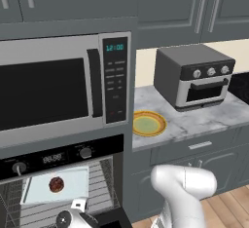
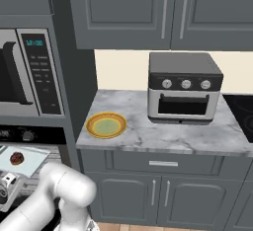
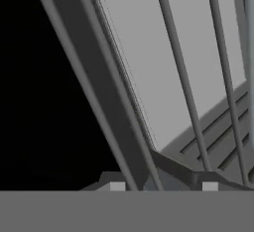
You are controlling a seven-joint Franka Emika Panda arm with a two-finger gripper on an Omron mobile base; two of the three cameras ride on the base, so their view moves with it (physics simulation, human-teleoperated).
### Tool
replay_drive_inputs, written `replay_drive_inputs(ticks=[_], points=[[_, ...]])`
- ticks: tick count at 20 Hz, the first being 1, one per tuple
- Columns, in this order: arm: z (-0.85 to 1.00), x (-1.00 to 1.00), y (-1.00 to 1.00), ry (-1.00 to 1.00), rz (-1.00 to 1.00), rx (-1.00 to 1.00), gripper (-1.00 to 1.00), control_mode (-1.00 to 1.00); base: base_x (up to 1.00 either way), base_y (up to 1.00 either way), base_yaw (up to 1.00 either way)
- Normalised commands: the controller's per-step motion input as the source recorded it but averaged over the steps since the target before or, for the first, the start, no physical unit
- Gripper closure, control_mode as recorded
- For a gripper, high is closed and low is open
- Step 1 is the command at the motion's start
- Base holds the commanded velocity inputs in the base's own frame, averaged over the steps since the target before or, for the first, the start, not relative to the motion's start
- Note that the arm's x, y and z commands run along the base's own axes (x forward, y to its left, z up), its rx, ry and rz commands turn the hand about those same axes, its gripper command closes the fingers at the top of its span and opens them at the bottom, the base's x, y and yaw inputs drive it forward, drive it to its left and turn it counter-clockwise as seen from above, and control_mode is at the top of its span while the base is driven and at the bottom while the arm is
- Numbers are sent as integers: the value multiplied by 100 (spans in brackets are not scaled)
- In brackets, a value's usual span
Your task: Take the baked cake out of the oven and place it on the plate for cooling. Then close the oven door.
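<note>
The oven [image 1: 53,158] [image 2: 24,135] stands open below the microwave. Inside, the baked cake [image 1: 56,184] [image 2: 17,158], small, round and reddish-brown, sits on a pale baking tray [image 1: 34,193] [image 2: 30,167] on the wire rack. The dark oven door [image 1: 114,218] hangs open at the frame's bottom edge. My gripper [image 1: 73,213] [image 2: 5,183] [image 3: 163,186] is low at the rack's front edge, just in front of the cake and apart from it. It is open, with a dark rack bar [image 3: 99,92] and the tray edge close at its tips. The plate [image 1: 149,123] [image 2: 105,125] lies empty on the counter to the right.
A silver microwave [image 1: 48,90] [image 2: 20,72] sits above the oven. A grey toaster oven [image 1: 194,76] [image 2: 184,88] stands on the marble counter [image 1: 204,120] right of the plate. A black cooktop [image 2: 242,111] is at the far right. Cabinets hang overhead.
</note>
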Motion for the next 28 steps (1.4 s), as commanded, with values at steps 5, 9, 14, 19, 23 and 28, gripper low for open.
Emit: replay_drive_inputs(ticks=[5,9,14,19,23,28], points=[[-39,-77,10,11,-1,-1,100,-100,0,0,0],[-38,-76,10,13,-1,-1,100,-100,0,0,0],[-39,-77,10,11,-1,-1,100,-100,0,0,0],[-40,-80,9,9,0,-1,100,-100,0,0,0],[-40,-80,9,9,0,-1,100,-100,0,0,0],[-40,-79,9,9,0,-1,100,-100,0,0,0]])
